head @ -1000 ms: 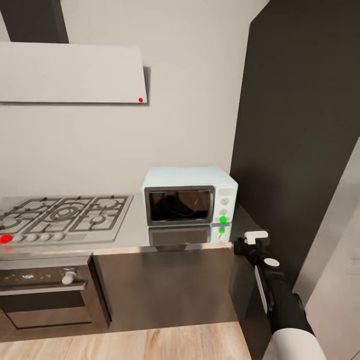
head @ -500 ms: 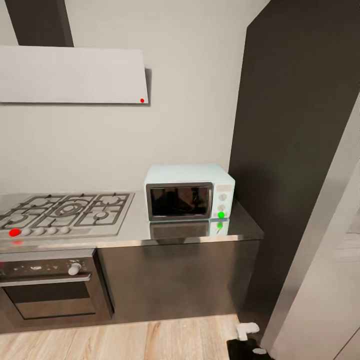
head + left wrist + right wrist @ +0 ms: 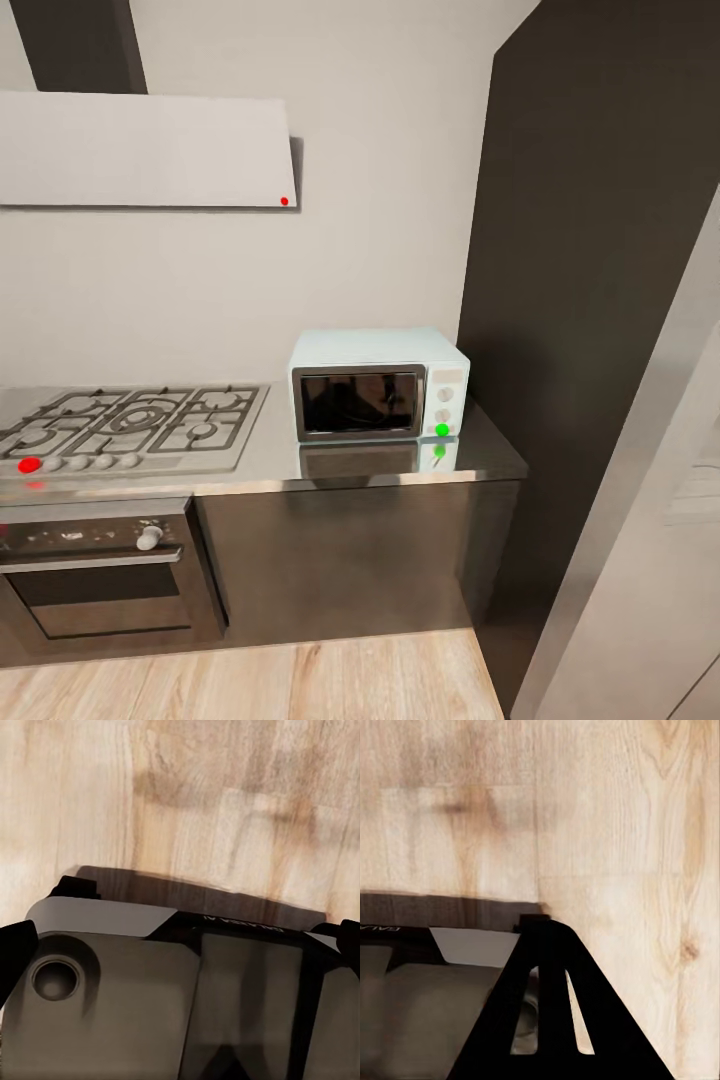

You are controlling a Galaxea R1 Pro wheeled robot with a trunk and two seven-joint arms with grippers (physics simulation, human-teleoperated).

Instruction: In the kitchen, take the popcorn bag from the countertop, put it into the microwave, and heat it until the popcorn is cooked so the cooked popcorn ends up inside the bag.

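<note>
Domestic kitchen, simulator render. Evidence: pale mint-blue microwave [image 3: 378, 386] with dark glass door, standing on glossy steel countertop [image 3: 340, 468]. Left of microwave: gas hob [image 3: 130, 426] with grey grates and row of knobs, set into same worktop. Below hob: built-in dark oven [image 3: 98, 575] with white knob. Above hob: pale extractor hood [image 3: 145, 150] on plain wall. Right of microwave: tall dark cabinet [image 3: 610, 250]. Underfoot: light wood floor [image 3: 280, 680].

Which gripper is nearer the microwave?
Cannot tell left from right: both wrist views face the wood floor and the robot's base, while the microwave sits on the countertop.
</note>
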